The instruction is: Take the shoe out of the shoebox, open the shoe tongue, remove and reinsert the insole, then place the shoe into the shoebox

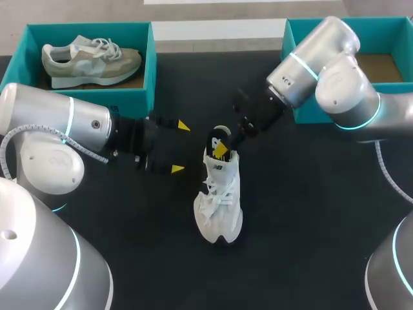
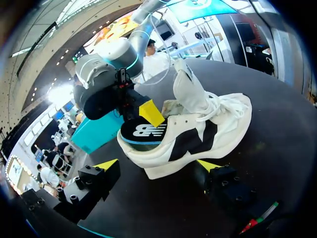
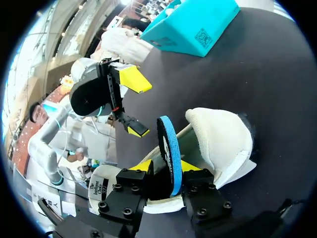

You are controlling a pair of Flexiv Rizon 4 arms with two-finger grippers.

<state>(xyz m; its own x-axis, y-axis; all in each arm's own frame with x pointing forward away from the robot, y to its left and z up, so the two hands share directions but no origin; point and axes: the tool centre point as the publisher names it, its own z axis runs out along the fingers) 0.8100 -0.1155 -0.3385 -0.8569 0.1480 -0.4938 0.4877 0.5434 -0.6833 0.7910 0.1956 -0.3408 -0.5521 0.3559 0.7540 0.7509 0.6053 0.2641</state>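
Note:
A white shoe (image 1: 219,200) stands on the black table mid-view, toe toward the front edge. In the left wrist view the shoe (image 2: 198,134) has its tongue pulled up. A black insole (image 1: 218,137) with a blue edge sticks up out of the heel. My right gripper (image 1: 222,150) is at the heel. In its wrist view the insole (image 3: 168,148) stands between the fingers of my right gripper (image 3: 166,166), which are open slightly wider than it. My left gripper (image 1: 181,147) is wide open just left of the heel, and the heel sits ahead of its open tips (image 2: 158,164).
A teal shoebox (image 1: 150,64) at the back left holds a beige shoe (image 1: 90,58). A second teal box (image 1: 387,26) stands at the back right, partly behind my right arm. Bare black tabletop lies around the front and right of the white shoe.

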